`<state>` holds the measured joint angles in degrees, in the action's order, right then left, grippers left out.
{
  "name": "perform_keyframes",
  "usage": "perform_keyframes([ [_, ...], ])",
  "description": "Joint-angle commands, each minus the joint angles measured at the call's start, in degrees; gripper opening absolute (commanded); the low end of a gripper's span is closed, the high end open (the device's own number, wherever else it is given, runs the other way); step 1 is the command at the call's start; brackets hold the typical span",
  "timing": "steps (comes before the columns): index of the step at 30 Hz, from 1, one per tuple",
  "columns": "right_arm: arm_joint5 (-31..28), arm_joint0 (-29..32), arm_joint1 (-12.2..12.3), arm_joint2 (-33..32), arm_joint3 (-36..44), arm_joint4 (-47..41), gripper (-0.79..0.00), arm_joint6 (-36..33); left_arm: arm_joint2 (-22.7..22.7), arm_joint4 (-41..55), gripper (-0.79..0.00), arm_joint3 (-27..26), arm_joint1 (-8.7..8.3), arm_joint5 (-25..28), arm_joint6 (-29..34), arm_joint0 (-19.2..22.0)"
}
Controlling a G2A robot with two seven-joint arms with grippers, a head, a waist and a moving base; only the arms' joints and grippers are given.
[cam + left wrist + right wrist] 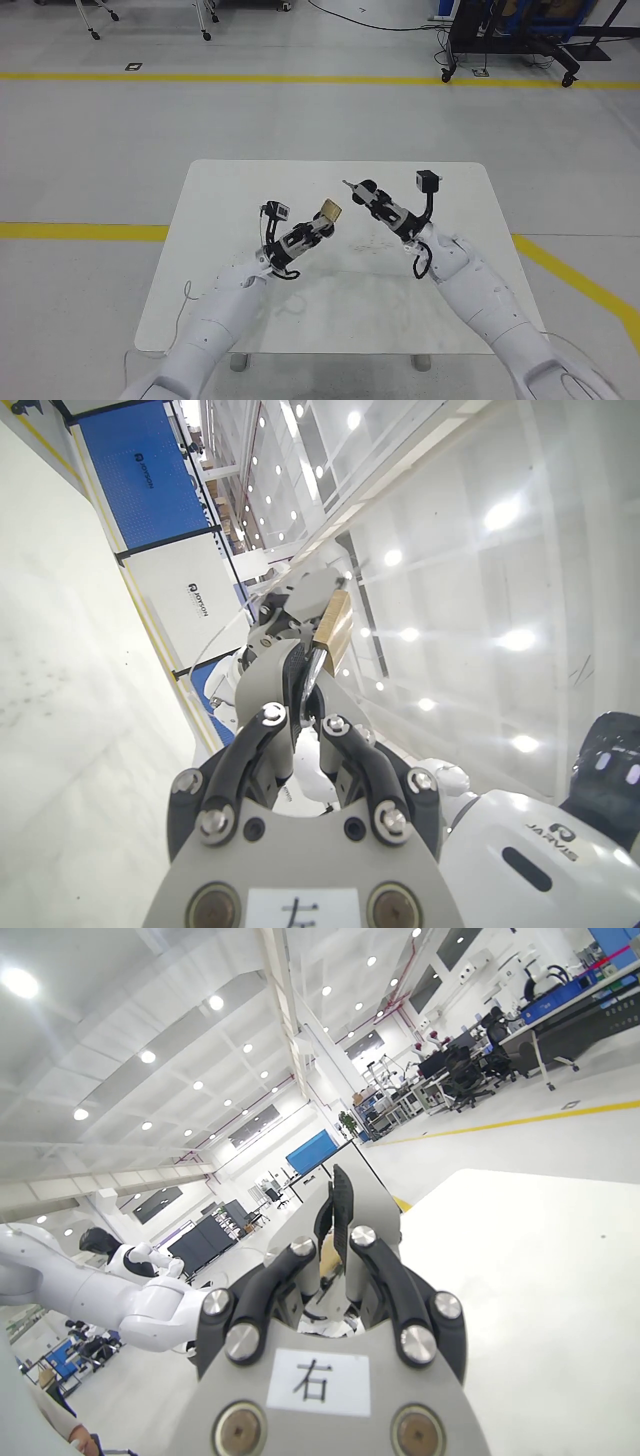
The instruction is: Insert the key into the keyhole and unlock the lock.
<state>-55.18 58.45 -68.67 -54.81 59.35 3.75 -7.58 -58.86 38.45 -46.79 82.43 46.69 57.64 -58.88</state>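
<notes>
Top view: above the table's (230, 300) middle, the left gripper (322, 222) has its fingers clamped on the brass padlock (331, 210). Just beside it, the right gripper (354, 187) has its fingers pinched together on a thin key (347, 183).

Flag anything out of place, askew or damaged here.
Nothing stands out. The left gripper holds the brass padlock by its shackle above the table. The right gripper holds the key just short of it, not yet inserted.
</notes>
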Motion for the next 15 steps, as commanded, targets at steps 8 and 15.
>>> perform_keyframes([
  [8,1.58,-1.04,-0.47,0.04,-1.41,-2.78,-0.785,-4.20,2.04,-9.33,-0.785,-5.47,-2.07,3.90,-3.94,-1.85],
  [15,-2.05,-1.08,-0.68,1.36,0.07,-6.92,-0.785,-11.14,2.61,-5.42,-0.785,-4.45,-2.81,2.63,-2.68,-1.52],
])
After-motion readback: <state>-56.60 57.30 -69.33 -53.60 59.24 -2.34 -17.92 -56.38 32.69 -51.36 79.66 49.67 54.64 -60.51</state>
